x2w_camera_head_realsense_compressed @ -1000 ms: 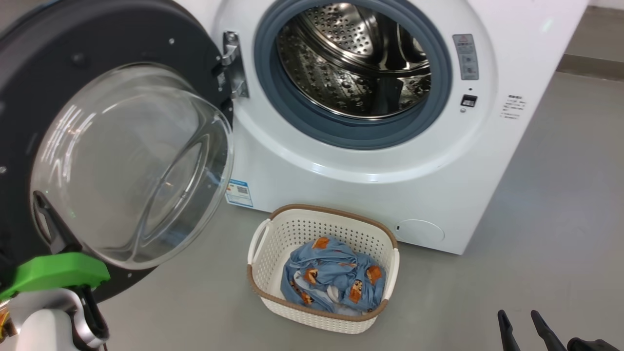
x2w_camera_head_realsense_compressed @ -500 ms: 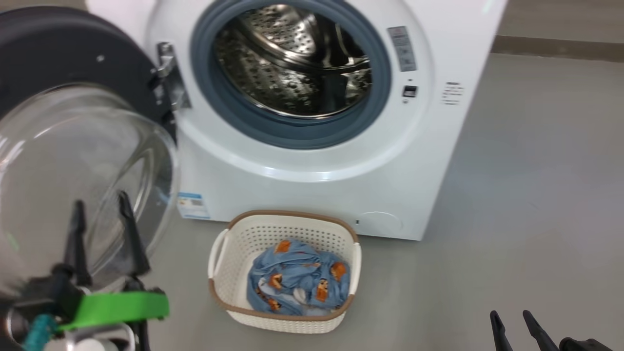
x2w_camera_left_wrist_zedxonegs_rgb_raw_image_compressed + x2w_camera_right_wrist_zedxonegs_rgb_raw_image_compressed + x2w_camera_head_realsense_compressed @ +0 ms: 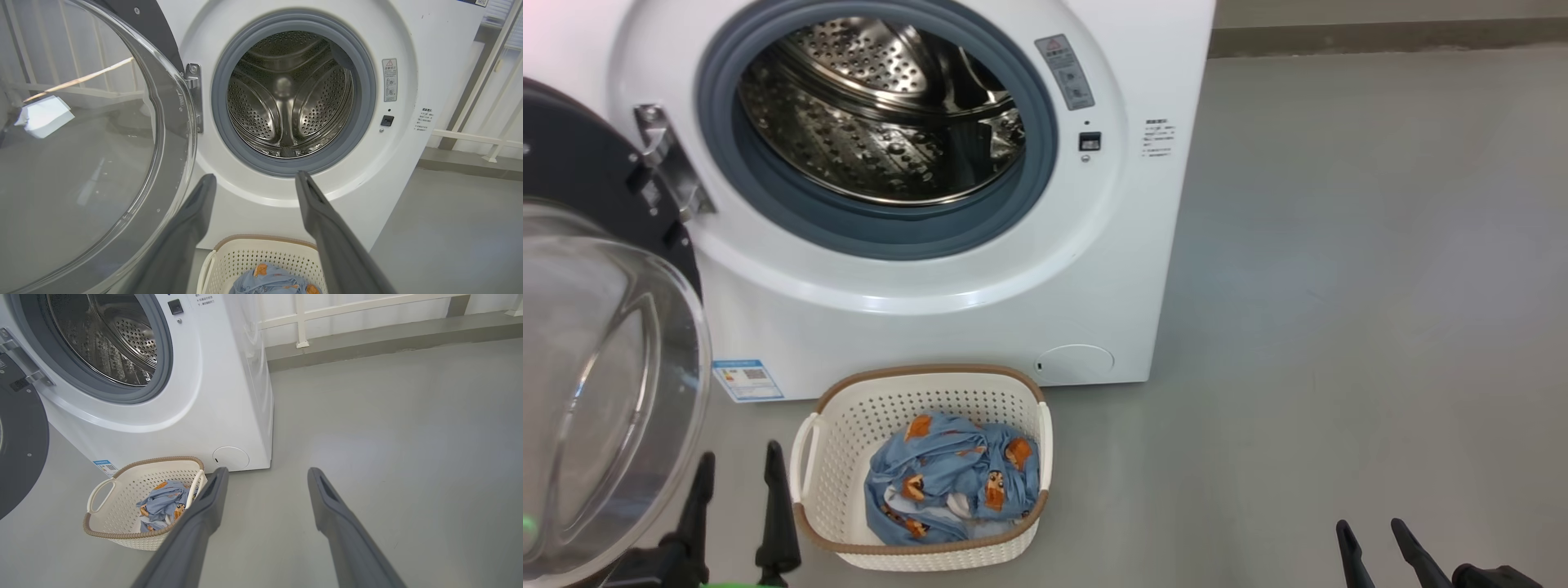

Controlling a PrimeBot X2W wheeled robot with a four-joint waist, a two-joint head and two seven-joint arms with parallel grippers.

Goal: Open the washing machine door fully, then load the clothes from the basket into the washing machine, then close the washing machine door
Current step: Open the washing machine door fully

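**DOOR OPEN, CLOTHES NOT YET LOADED**

1. Washing machine door [image 3: 600, 384]: swung out to L of the opening on its hinge [image 3: 666, 167], glass bowl toward the robot. Judged fully open, so step 1 looked done.
2. Washing machine [image 3: 947, 318]: white front-loader. Steel drum [image 3: 874, 122] bare, no cloth seen inside.
3. Basket [image 3: 923, 373]: on grey floor [image 3: 1339, 286], just in front of the machine, below the opening.
4. Clothes [image 3: 947, 482]: blue bear-print bundle w/ white bits, all in the basket.
5. Left gripper [image 3: 738, 454]: fingers spread, nothing between, just beside basket's L handle and near the door glass.
6. Right gripper [image 3: 1370, 525]: fingers spread, empty, over bare floor, well apart from basket.

Step in hand (judged): loading, approach phase. Next move calls for a gripper going down over the rim, closing on bunched fabric atop the heap, lifting clear, then up through the grey seal [image 3: 882, 237] into the drum. L arm was nearer but would need to mind the glass.
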